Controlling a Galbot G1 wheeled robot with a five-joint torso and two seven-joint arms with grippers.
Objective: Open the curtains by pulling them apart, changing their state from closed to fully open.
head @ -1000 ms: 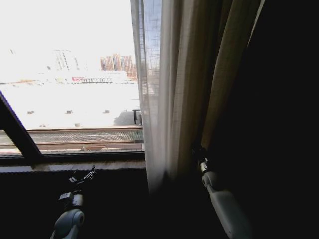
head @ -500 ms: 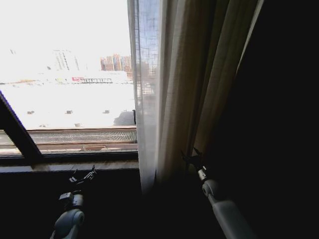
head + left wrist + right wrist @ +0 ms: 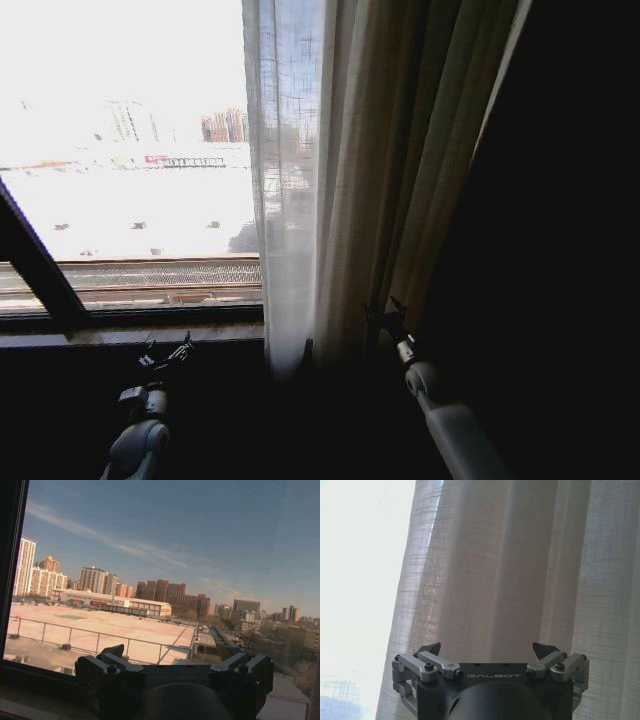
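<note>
Head view: the sheer white curtains [image 3: 300,190], bunched right of the bared window [image 3: 130,170], have drifted back leftward, undoing some opening, since the right gripper [image 3: 385,322] let go, fingers wide, while the left gripper [image 3: 165,355] idles wide at the sill [image 3: 90,337].

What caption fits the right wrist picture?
Open right pincer facing the tall, pleated, sheer white curtains beside the bright window.

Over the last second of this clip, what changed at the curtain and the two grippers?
The right gripper backed out of the curtain folds toward the robot's left and now sits open, holding nothing. The released sheer edge swung back left, covering more window. The left gripper stayed parked, open, below the sill.
</note>
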